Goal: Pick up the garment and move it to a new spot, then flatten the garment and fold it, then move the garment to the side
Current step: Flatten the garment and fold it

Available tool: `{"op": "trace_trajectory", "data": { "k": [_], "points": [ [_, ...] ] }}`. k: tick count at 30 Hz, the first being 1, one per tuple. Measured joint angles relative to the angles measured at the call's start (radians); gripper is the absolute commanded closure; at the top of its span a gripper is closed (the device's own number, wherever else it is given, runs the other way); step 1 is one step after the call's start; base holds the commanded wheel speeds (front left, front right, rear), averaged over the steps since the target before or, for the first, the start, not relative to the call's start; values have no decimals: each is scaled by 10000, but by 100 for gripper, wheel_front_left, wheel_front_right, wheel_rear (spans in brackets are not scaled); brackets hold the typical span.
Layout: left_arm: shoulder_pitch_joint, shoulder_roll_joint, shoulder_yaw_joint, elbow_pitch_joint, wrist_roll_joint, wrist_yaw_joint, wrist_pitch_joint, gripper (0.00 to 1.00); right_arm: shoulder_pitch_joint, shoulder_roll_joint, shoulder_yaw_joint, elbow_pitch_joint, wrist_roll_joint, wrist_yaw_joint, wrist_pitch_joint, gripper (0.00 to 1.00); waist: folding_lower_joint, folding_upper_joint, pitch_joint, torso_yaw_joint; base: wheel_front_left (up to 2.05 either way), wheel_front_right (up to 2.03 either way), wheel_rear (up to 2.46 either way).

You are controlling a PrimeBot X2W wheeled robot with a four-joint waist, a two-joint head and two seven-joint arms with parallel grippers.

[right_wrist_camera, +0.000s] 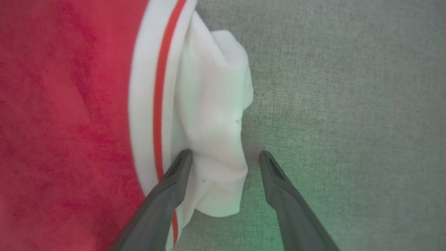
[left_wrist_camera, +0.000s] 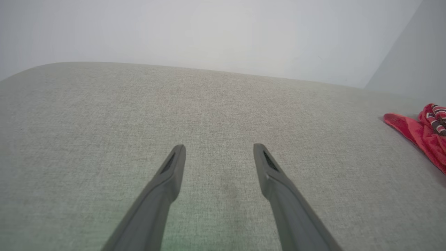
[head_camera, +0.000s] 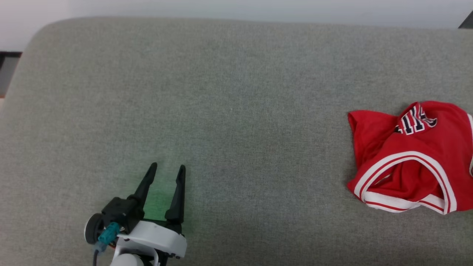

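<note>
Near the front edge of the grey fabric surface (head_camera: 236,92), toward its left end, the left gripper (head_camera: 167,166) hovered with its jaws spread wide and nothing between them, bare fabric under its fingers in the left wrist view (left_wrist_camera: 219,147). The garment (head_camera: 406,162) lay well apart from it, crumpled in a heap at the surface's right edge, striped armhole trim facing forward and black lettering on top. In the right wrist view, the right gripper (right_wrist_camera: 225,153) stood over the garment's (right_wrist_camera: 69,104) edge with its jaws wide apart. A white fold (right_wrist_camera: 212,122) of the inner side lay between the fingers, one finger over the striped trim, the other over bare fabric. Whether they touched the cloth could not be told. Beyond the far edge rose a pale wall (left_wrist_camera: 209,35).
</note>
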Motion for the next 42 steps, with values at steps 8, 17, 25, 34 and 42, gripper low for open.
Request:
{"op": "trace_trajectory", "data": {
  "k": [8,17,25,34,42],
  "points": [
    [-82,90,-75,69,-56,0,0,0,-517,-180,734,282,529,2,-830,100,0,0,231,-184,0,0,0],
    [-315,303,-280,67,-71,0,0,0,-546,-1373,-412,2038,732,0,-2550,100,0,0,399,-596,0,0,0],
    [-561,516,-499,150,-71,0,0,0,-606,-1156,-1290,4362,424,0,-4103,100,0,0,619,-860,0,0,0],
    [-953,861,-1072,299,-263,0,0,0,-1088,-487,-1511,5348,-226,0,-6404,0,1,0,589,-979,0,0,0],
    [-2201,2297,-3651,198,-1417,0,658,0,-203,98,-1893,3620,-489,0,-8121,0,0,0,151,-1218,0,0,0]
  ]
}}
